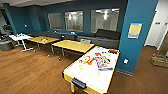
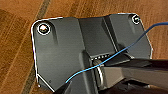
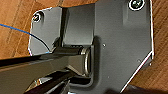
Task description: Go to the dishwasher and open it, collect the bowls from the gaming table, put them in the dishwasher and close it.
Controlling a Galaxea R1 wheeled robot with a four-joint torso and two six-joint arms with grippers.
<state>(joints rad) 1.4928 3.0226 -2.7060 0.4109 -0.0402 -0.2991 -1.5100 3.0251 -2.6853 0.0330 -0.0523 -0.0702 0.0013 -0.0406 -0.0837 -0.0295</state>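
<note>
The gaming table (image 1: 82,73) stands just ahead and slightly right in the head view: a long white top with a yellowish rim, one short end toward me. Colourful game boxes (image 1: 100,61) are scattered over its far half. I cannot make out bowls among them. The dishwasher is out of view. Both wrist views look down past the robot's own dark plate and jointed bar onto wooden floor (image 2: 17,37), and the state of either gripper cannot be read from them.
Two plain yellow wooden tables (image 1: 72,45) (image 1: 42,39) and a small white table (image 1: 20,37) stand to the left, before a dark sofa (image 1: 105,37). A teal pillar (image 1: 135,37) rises right of the gaming table. A crate (image 1: 158,60) sits by a doorway. Wooden floor (image 1: 30,72) lies open at left.
</note>
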